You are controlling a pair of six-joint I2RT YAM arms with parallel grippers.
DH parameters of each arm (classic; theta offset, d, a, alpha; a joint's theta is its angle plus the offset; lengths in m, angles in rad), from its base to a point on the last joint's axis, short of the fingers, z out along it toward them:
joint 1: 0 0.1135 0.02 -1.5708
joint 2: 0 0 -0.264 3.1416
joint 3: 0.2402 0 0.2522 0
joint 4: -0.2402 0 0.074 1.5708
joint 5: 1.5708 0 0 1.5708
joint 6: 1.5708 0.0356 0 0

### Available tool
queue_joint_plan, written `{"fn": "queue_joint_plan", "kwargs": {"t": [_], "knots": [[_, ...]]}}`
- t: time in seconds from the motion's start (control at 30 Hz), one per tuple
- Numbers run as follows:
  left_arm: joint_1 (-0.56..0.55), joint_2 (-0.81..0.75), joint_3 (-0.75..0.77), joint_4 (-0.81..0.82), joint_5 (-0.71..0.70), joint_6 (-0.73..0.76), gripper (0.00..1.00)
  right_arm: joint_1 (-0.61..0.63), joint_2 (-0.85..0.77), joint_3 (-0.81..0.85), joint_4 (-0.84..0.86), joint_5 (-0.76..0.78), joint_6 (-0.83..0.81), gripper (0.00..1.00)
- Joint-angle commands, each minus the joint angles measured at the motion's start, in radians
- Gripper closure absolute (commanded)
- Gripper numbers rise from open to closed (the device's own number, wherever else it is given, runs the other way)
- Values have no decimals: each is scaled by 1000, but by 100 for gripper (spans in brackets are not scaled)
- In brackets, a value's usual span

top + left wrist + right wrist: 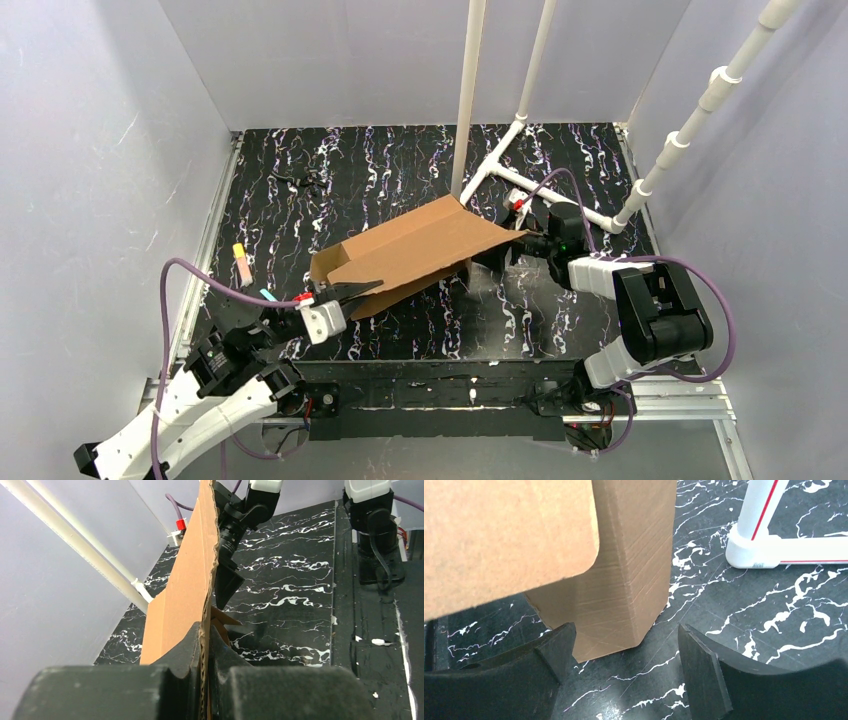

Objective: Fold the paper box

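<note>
Table carries the paper box at its middle, half-folded and tilted; the left gripper is clamped on its near edge, and the right gripper, jaws apart at the far flap, should probably pinch there next.

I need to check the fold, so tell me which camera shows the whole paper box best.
Top external: the whole paper box shows, partly folded. Left wrist sees it edge-on, pinched in the left claw. Right wrist shows only a flap and two panels.
</note>
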Motion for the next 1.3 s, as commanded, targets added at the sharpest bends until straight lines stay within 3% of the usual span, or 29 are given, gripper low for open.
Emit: {"fn": "queue_joint_plan", "kwargs": {"t": [0.0,0.2,0.5,0.93,1.27], "knots": [[-6,-22,26,-86,17,-51,100,-1,-25,-13,118,-25,11,16],[-6,-18,20,-88,23,-84,100,62,-21,-105,379,66,-38,7],[-6,-14,35,-82,36,-108,100,88,182,-94,819,206,198,8],[-6,16,22,-7,63,-165,100,153,293,-81,979,312,215,11],[-6,3,9,23,53,-199,100,167,351,-40,1019,314,225,27]]}}
